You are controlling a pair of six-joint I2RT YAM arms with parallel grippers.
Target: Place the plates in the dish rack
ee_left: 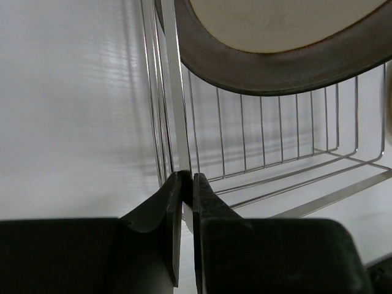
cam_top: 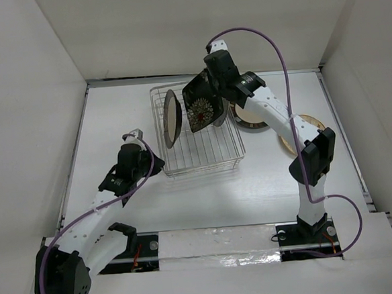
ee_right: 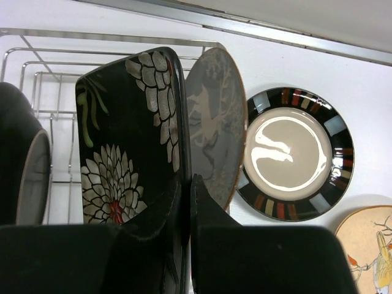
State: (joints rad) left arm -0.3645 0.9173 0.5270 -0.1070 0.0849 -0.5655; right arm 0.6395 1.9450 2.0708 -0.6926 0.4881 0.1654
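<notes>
- Five plates, one silver wire dish rack (cam_top: 204, 161).
- Two stand on edge in the rack: dark-rimmed cream round plate (cam_top: 172, 118), grey patterned round plate (ee_right: 214, 122).
- One black square plate with white flower (ee_right: 122, 159) tilts over the rack, right hand (ee_right: 185, 190) clamped on its edge.
- Two lie flat on the white counter (cam_top: 113, 112), right of the rack: glossy brown round plate with block-patterned black rim (ee_right: 294, 153), cream round floral plate (ee_right: 367, 251).
- Left hand (ee_left: 185, 184) is pinched on the rack's wire.
</notes>
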